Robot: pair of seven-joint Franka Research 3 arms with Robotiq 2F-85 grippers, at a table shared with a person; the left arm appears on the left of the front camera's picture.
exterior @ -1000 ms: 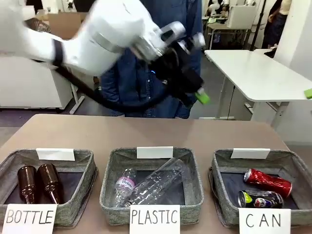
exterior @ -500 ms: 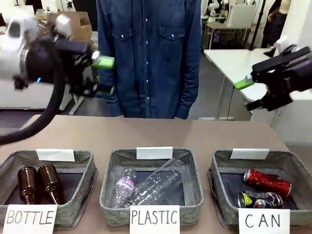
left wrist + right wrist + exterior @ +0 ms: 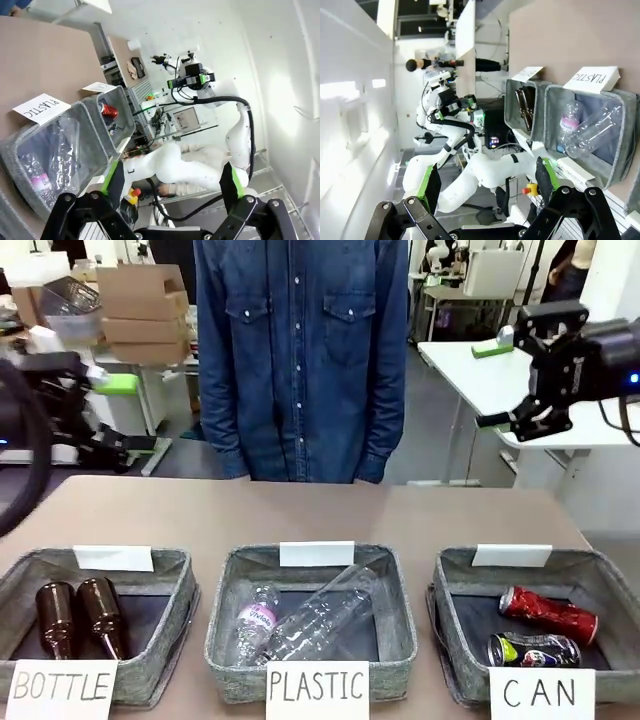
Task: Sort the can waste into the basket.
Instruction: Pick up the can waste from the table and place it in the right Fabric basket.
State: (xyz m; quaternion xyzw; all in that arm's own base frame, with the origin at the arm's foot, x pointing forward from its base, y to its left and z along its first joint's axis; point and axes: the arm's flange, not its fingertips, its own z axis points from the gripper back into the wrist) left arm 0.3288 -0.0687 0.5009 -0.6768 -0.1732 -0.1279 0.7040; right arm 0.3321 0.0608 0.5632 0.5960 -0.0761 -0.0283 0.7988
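Note:
Both pieces of can waste lie inside the grey basket (image 3: pixel 456 585) signed "CAN" at the front right. The shiny red can (image 3: pixel 548 612) is behind, and the dark printed can (image 3: pixel 533 648) is in front of it. My left gripper (image 3: pixel 124 415) hangs open at the far left, above the table's back edge. High at the right, behind that basket, my right gripper (image 3: pixel 488 385) stands open. Neither holds anything. In the left wrist view the red can (image 3: pixel 108 110) shows far off, left of the space between the open fingers. The right wrist view looks past its own open fingers (image 3: pixel 544 178).
A basket signed "PLASTIC" (image 3: pixel 312 615) holds clear bottles in the middle. At the left, a "BOTTLE" basket (image 3: pixel 95 612) holds two brown bottles. A person in a denim shirt (image 3: pixel 300 350) stands at the far side. The brown table (image 3: pixel 320 515) is bare behind the baskets.
My left arm has swung from the middle to the far left and risen slightly. The right gripper has come in from the right and risen slightly. The cans have not moved.

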